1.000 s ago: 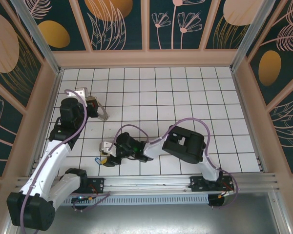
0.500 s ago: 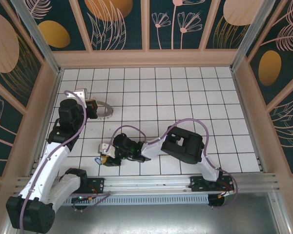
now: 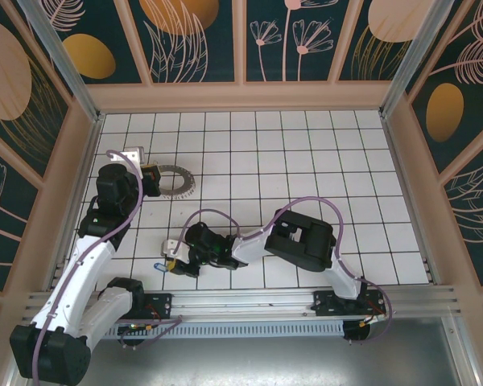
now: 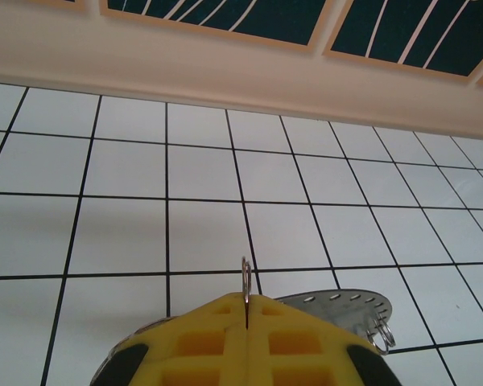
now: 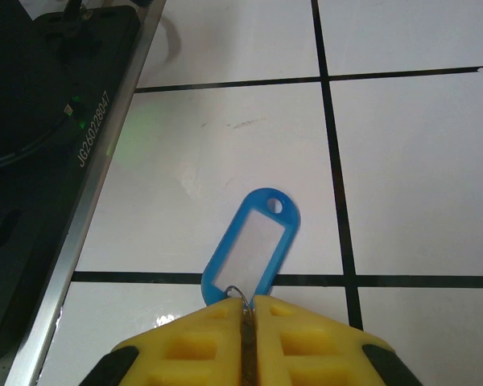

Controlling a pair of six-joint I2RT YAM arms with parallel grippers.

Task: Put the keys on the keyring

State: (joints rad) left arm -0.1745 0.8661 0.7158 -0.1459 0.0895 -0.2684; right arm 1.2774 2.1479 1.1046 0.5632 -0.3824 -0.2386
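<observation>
Right tool (image 5: 248, 305) is down low at the near left of the counter (image 3: 306, 161). Its yellow pads are pressed together on the thin wire loop (image 5: 240, 294) at the end of the key (image 5: 252, 241). The key's blue body lies flat on a white tile, pointing away from the pads. Close on its near side runs a metal rail (image 5: 88, 217), with a black unit (image 5: 40, 121) bearing white lettering beyond it.

Left tool (image 4: 247, 301) sits toward the far left, also closed tight, pinching a rim loop (image 4: 246, 277) of the keyring (image 4: 338, 304). The grey ring juts out to the right of the pads, roughly level, and I cannot tell whether it rests on the tiles. More small loops (image 4: 382, 336) dangle from its edge.

Key and keyring are well apart, with white tiles between them. Beyond the keyring stands the pale far wall (image 4: 225, 72). The right arm (image 3: 298, 237) stretches leftward across the near tiles.
</observation>
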